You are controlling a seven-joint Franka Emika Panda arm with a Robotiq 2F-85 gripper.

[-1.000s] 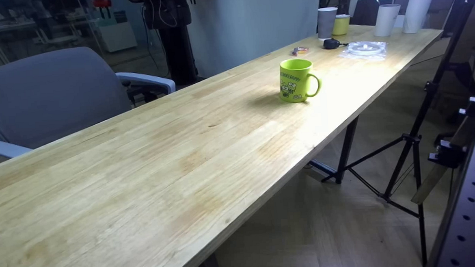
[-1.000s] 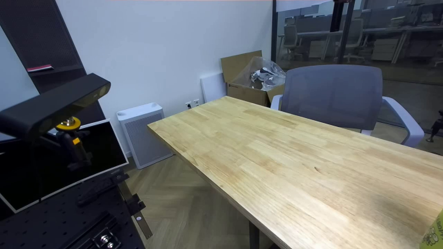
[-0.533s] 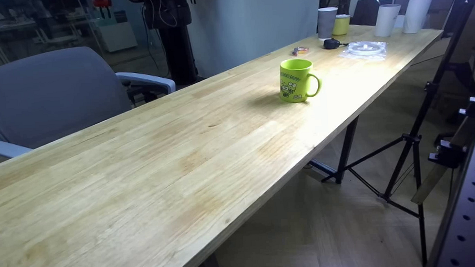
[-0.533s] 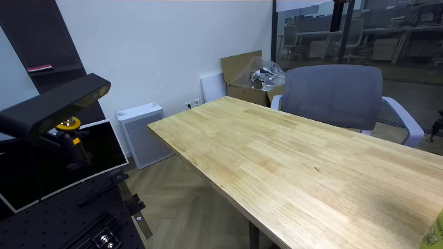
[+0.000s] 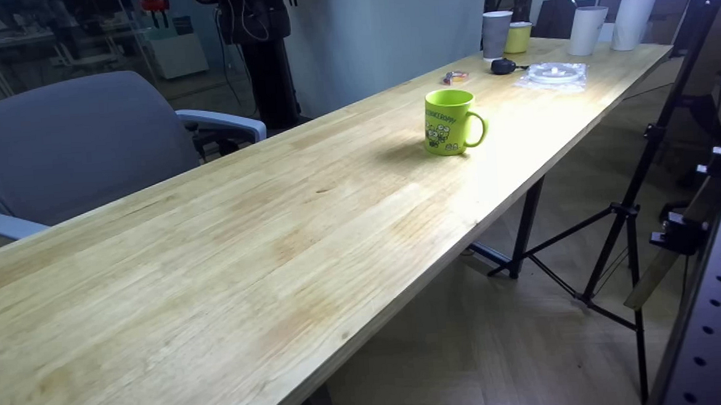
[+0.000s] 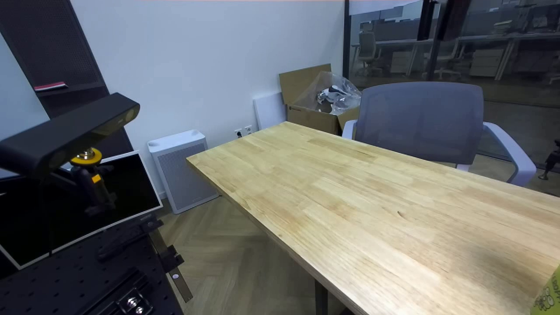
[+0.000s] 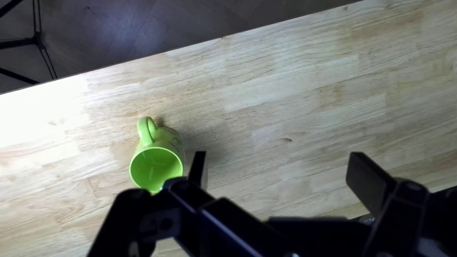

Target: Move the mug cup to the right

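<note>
The mug cup, lime green with a cartoon print, stands upright on the wooden table. Only a sliver of the mug cup shows at the lower right corner in an exterior view. From above in the wrist view, the mug cup lies left of my gripper, its handle toward the upper left. The jaws are spread wide, with only tabletop visible between them. My left finger and its linkage hide part of the mug's lower rim; the gripper seems well above the table.
A grey cup, a yellow cup and two white cups stand at the table's far end. Nearer lie a black object, a plastic-wrapped white disc and a small packet. A chair stands along the table.
In an exterior view a dark shape, possibly part of the gripper, has come further down at the top edge before the glass. The mug cup has not moved.
</note>
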